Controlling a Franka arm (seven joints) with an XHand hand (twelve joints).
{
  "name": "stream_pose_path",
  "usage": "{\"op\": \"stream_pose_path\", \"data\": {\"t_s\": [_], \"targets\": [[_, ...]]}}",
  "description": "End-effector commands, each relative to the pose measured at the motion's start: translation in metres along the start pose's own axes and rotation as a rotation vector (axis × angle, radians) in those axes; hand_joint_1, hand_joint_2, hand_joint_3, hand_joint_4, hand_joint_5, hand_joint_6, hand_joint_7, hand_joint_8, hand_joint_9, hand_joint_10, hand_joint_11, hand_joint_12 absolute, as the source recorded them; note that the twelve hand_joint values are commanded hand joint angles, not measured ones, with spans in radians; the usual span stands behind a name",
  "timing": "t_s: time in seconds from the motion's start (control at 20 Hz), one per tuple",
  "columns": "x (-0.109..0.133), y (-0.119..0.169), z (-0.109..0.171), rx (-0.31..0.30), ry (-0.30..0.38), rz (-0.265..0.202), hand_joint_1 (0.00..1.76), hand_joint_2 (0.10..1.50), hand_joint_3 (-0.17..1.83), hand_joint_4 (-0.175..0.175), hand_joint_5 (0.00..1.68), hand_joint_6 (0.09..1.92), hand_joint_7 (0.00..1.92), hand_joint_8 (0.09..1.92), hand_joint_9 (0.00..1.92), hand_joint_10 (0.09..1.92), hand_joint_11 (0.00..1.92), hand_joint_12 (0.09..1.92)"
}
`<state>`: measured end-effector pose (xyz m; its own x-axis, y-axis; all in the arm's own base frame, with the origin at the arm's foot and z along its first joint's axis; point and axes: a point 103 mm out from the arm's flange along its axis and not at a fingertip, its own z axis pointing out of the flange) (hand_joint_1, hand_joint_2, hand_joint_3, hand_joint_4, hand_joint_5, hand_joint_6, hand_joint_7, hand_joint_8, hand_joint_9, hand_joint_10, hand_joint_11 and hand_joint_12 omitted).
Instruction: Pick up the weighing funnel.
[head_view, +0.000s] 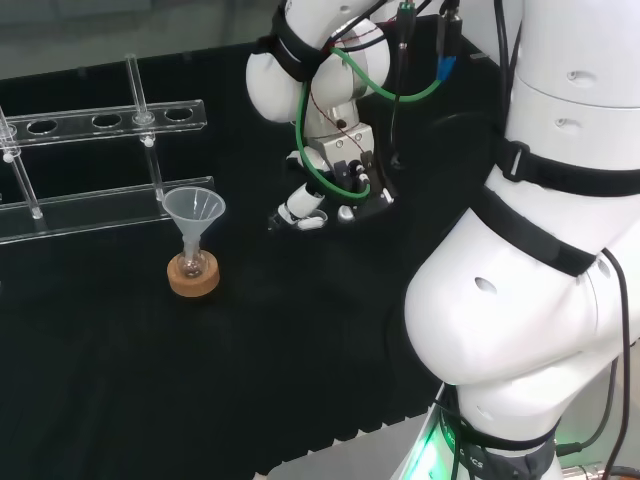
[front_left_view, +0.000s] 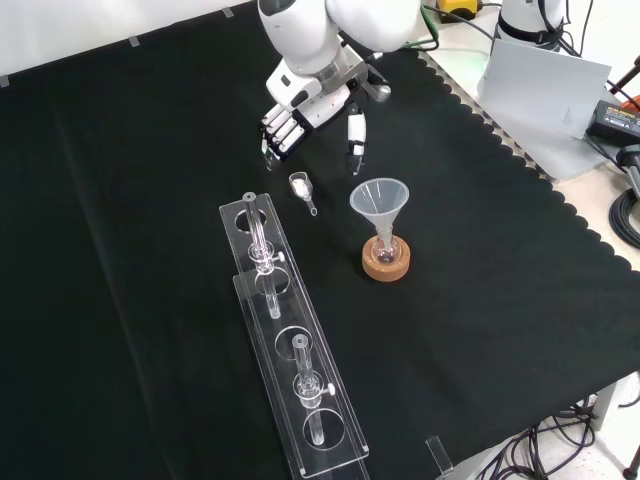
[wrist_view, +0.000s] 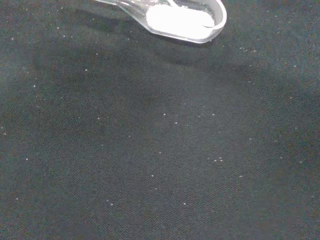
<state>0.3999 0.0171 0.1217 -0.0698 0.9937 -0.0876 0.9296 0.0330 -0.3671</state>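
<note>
The weighing funnel (front_left_view: 301, 190) is a small clear scoop with a short stem. It lies on the black cloth with white powder in its bowl. The wrist view shows it close up, the weighing funnel (wrist_view: 182, 20) lying flat with the powder heaped inside. In the front view my hand (front_left_view: 308, 112) hovers just above and behind it, with the fingers (front_left_view: 278, 135) to its left and the thumb (front_left_view: 355, 140) to its right. The fingers are spread and hold nothing, clear of the scoop. From the head view the hand (head_view: 335, 195) hangs low over the cloth, right of the big funnel.
The big funnel (front_left_view: 379, 198) stands stem down in a small flask on a cork ring (front_left_view: 386, 264), right of the scoop in the front view. A clear rack (front_left_view: 290, 340) with empty holes lies in front. The same funnel (head_view: 194, 210) and rack (head_view: 100, 122) stand at the head view's left.
</note>
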Motion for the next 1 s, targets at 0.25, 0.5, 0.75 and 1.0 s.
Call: {"op": "stream_pose_path", "data": {"t_s": [0.25, 0.5, 0.75, 1.0], "targets": [[0.008, 0.003, 0.027, -0.073, 0.003, 0.032, 0.55, 0.72, 0.06, -0.021, 0.18, 0.09, 0.16, 0.56, 0.07, 0.78, 0.0, 1.24], [0.003, 0.012, 0.037, -0.065, -0.019, 0.044, 0.56, 0.72, 0.05, -0.022, 0.21, 0.09, 0.2, 0.59, 0.1, 0.79, 0.0, 1.24], [-0.003, 0.02, 0.046, -0.063, -0.036, 0.051, 0.57, 0.73, 0.05, -0.021, 0.23, 0.09, 0.25, 0.6, 0.13, 0.8, 0.0, 1.24], [-0.011, 0.026, 0.054, -0.061, -0.038, 0.064, 0.57, 0.73, 0.06, -0.013, 0.28, 0.09, 0.31, 0.57, 0.17, 0.78, 0.0, 1.25]]}}
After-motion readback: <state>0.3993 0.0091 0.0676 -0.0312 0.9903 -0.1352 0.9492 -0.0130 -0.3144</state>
